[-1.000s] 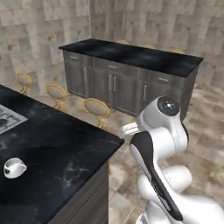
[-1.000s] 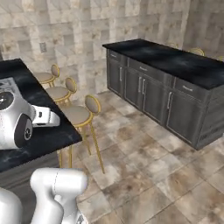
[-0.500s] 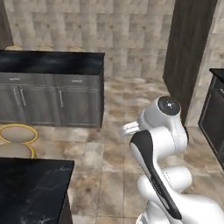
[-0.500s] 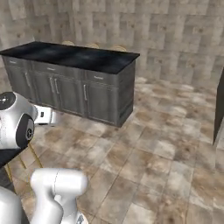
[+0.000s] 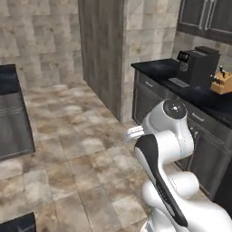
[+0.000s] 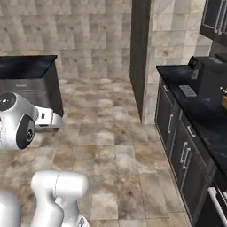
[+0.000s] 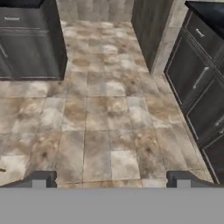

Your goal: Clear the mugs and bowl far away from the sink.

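Hand view looks down past the wide-open, empty pincer (image 7: 111,178) onto mottled brown stone floor tiles (image 7: 109,122); glossy black counter (image 5: 201,97) carries a boxy dark coffee machine (image 5: 198,65).

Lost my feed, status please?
Claw open, empty, over bare floor. Counter with coffee machine ahead right. Path looks unobstructed.

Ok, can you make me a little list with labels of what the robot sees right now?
place: kitchen with a stone tile floor
gripper: open, holding nothing, hanging over bare floor
right side: black counter on dark cabinets
on the counter: black coffee machine and a wooden knife block
other side: dark island cabinet with a black top
mug, bowl, sink: none to point at here
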You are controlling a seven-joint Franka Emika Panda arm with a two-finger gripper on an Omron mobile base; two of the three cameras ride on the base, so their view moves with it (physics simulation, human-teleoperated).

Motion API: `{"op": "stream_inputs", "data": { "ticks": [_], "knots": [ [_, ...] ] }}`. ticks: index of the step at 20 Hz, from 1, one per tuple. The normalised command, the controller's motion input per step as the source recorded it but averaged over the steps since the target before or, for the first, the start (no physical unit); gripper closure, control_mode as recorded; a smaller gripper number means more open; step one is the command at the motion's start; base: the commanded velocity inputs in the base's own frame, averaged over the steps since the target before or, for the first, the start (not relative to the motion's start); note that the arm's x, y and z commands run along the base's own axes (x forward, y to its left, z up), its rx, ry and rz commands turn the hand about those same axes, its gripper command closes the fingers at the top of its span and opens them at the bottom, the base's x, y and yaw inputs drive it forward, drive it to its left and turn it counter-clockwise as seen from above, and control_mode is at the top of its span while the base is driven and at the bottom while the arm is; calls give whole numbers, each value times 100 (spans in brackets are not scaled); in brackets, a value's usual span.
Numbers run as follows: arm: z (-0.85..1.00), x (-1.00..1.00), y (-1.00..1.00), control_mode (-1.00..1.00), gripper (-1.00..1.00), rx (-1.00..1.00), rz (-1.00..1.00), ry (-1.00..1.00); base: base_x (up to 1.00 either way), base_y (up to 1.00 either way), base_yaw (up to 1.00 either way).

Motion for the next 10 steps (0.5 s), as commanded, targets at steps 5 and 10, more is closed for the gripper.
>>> {"op": "stream_inputs", "data": {
  "ticks": [5, 10],
  "knots": [
    [0, 0, 0, 100, -100, 0, 0, 0, -17, 0, -78],
    [0, 0, 0, 100, -100, 0, 0, 0, 0, 0, -70]
  ]
}}
